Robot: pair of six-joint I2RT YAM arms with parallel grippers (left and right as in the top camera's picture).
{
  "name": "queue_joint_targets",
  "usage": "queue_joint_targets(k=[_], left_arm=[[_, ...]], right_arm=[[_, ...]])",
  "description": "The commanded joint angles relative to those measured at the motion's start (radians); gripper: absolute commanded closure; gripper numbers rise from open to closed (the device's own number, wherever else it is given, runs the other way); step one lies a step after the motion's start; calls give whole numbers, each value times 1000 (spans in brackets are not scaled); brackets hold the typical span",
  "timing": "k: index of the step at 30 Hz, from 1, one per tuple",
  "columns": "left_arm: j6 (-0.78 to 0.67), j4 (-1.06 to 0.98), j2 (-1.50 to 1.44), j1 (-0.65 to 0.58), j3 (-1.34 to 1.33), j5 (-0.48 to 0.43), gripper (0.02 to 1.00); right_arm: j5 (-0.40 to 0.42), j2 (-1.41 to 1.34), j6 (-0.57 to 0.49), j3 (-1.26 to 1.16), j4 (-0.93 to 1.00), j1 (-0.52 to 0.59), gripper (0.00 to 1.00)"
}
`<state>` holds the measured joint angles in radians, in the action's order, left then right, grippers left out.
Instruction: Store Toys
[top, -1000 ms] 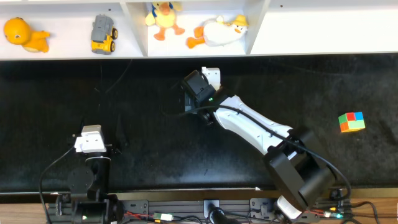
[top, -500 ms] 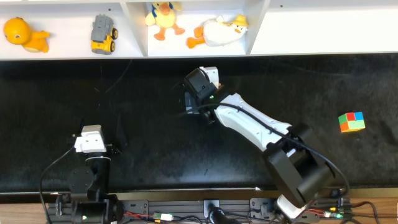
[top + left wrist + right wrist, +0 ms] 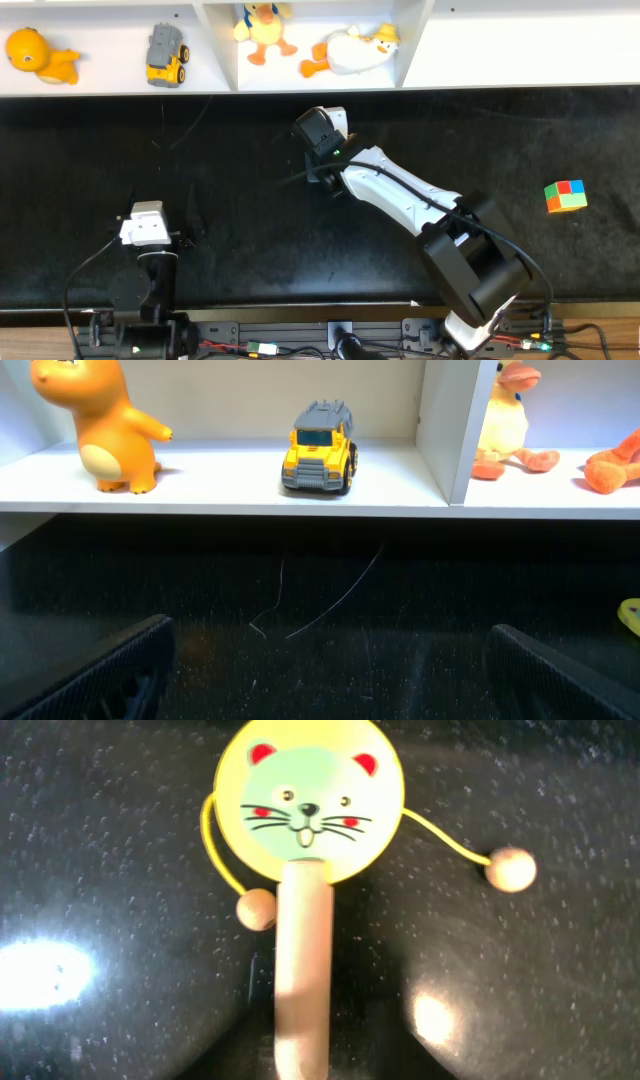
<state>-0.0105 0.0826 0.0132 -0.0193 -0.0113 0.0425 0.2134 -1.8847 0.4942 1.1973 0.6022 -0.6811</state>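
A wooden rattle drum (image 3: 305, 840) lies flat on the black table: a yellow disc with a cat face, a plain handle and two beads on strings. My right gripper (image 3: 318, 160) hangs straight over it at the table's middle, closing, with the handle running between the jaws and nothing gripped. My left gripper (image 3: 325, 680) is open and empty at the left, facing the shelf. On the white shelf (image 3: 500, 60) sit an orange figure (image 3: 40, 55), a yellow truck (image 3: 165, 55), a yellow duck (image 3: 263, 28) and a white duck plush (image 3: 350, 50).
A multicoloured cube (image 3: 565, 195) rests on the table at the far right. The shelf runs along the table's back edge, with dividers between its bays; its right bay holds nothing. The black mat between the arms and the shelf is open.
My right gripper has shifted slightly toward the shelf. The left arm has not moved.
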Motion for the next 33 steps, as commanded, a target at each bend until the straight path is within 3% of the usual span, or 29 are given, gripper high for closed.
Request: queue_joint_targets(k=[1, 3, 6, 11, 17, 24, 33], left_arm=[[-19, -2, -11, 4, 3, 12, 20], [-19, -2, -11, 4, 3, 12, 20], [-19, -2, -11, 4, 3, 12, 20], [-19, -2, -11, 4, 3, 12, 20], [-19, -2, -11, 4, 3, 12, 20], [-19, -2, -11, 4, 3, 12, 20], [-19, -2, -11, 4, 3, 12, 20]], right_arm=[[-4, -12, -5, 27, 1, 2, 838], [-4, -12, -5, 27, 0, 1, 919], [-5, -10, -5, 27, 2, 1, 956], [9, 32, -5, 27, 51, 1, 954], [138, 169, -5, 16, 231, 15, 956], [142, 343, -7, -61, 308, 116, 956], [147, 675, -105, -287, 304, 231, 958]])
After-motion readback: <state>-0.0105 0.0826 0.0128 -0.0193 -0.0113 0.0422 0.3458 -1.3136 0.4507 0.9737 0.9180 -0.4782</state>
